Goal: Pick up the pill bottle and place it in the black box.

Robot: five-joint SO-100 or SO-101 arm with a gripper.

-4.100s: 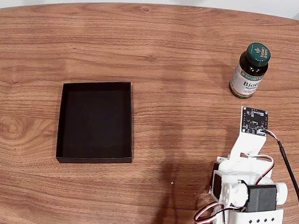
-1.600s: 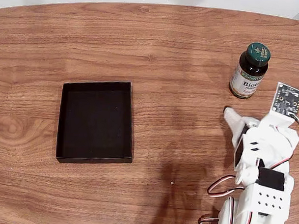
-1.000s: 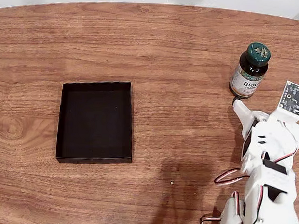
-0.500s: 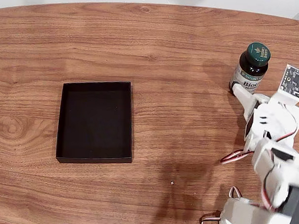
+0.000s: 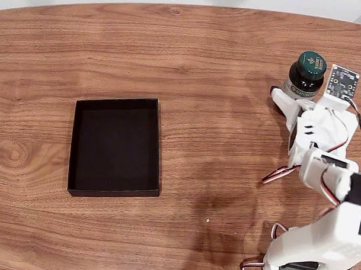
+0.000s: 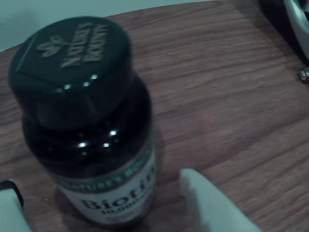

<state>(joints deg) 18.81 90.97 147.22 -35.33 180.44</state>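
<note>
Standing: the pill bottle (image 5: 306,75) was upright at the far right of the table (image 5: 206,65), long axis vertical, cap up.
Label: "Biotin" faced the wrist camera (image 6: 91,159).
Pincer: the pincer (image 5: 295,99) was spread wide around the bottle's base, one white finger (image 6: 212,205) to its right and another (image 6: 8,209) at the left edge of the wrist view; whether either touched could not be told.
Black box: the black box (image 5: 115,146) lay left of centre, well apart from the bottle.
Surface: wood-grain table, pale wall along the far edge.
Count: one bottle, one box, one arm.
</note>
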